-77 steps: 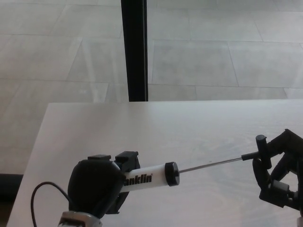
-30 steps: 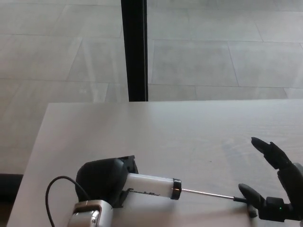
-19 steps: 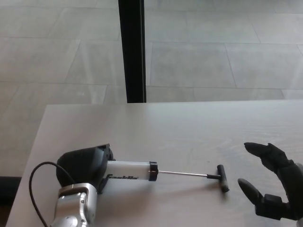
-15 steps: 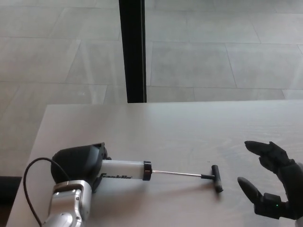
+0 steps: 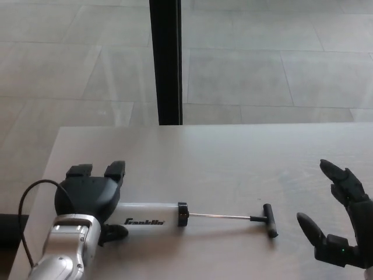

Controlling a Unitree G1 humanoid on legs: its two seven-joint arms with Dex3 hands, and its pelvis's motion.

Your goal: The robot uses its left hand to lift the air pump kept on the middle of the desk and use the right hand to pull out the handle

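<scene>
Two black robot hands are showing over the pale wooden desk [image 5: 233,151]. On the near left, the left hand [image 5: 88,195] is sitting at the left end of the air pump [image 5: 152,214], palm down. Its two thick fingers [image 5: 114,170] are pointing away toward the far side and are lifted and spread, and its thumb is poking out low on the near side, so the hand is looking open and not squeezing the pump. A silver wrist and a thin black cable [image 5: 26,195] are trailing behind it.

On the near right, the right hand [image 5: 341,224] is hanging in the air with its fingers apart and holding nothing. It is near the handle [image 5: 270,220] but not touching it.

Lying flat on the desk, the white pump is pointing left to right. Its thin metal rod [image 5: 220,216] is sticking out to the right, and the black T-handle is sitting at the end of it. A dark window post [image 5: 166,61] is standing at the far side, with grey floor tiles beyond.
</scene>
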